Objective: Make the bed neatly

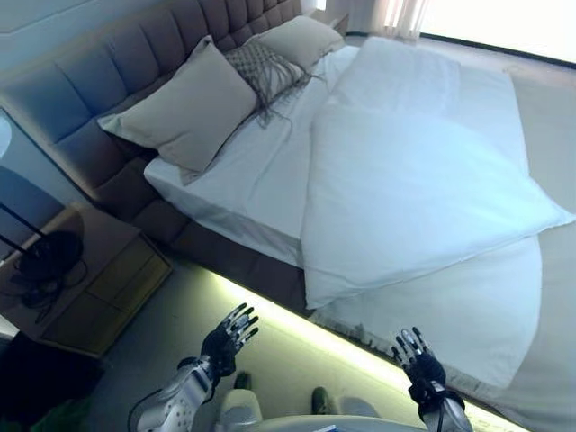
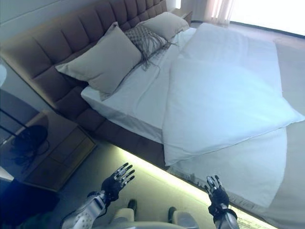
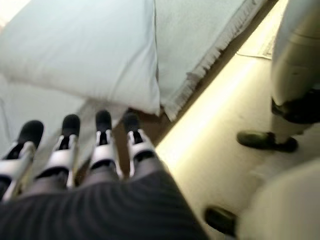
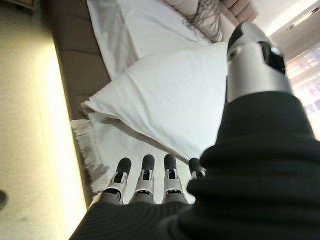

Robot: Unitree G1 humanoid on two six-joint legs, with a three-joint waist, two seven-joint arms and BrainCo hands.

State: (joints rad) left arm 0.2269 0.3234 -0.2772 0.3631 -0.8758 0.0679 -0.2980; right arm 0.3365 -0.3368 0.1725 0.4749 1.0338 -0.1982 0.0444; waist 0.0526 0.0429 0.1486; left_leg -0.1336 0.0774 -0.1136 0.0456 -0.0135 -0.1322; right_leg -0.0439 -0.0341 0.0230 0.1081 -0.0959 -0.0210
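A bed with a padded headboard (image 1: 135, 63) stands before me. A white duvet (image 1: 423, 180) lies folded back across the mattress, its corner (image 1: 315, 292) near the bed's side edge. A fringed white blanket (image 1: 468, 315) lies under it. Bare sheet (image 1: 261, 171) shows toward the headboard. A large beige pillow (image 1: 184, 112), a fringed patterned cushion (image 1: 265, 72) and another beige pillow (image 1: 301, 38) lean on the headboard. My left hand (image 1: 227, 340) is open and empty above the floor beside the bed. My right hand (image 1: 418, 360) is open and empty near the blanket's fringe (image 4: 82, 145).
A wooden nightstand (image 1: 99, 279) with a dark object (image 1: 45, 261) stands left of the bed. A lit strip (image 1: 297, 319) runs along the bed's base. Carpet floor (image 1: 171, 324) lies between me and the bed.
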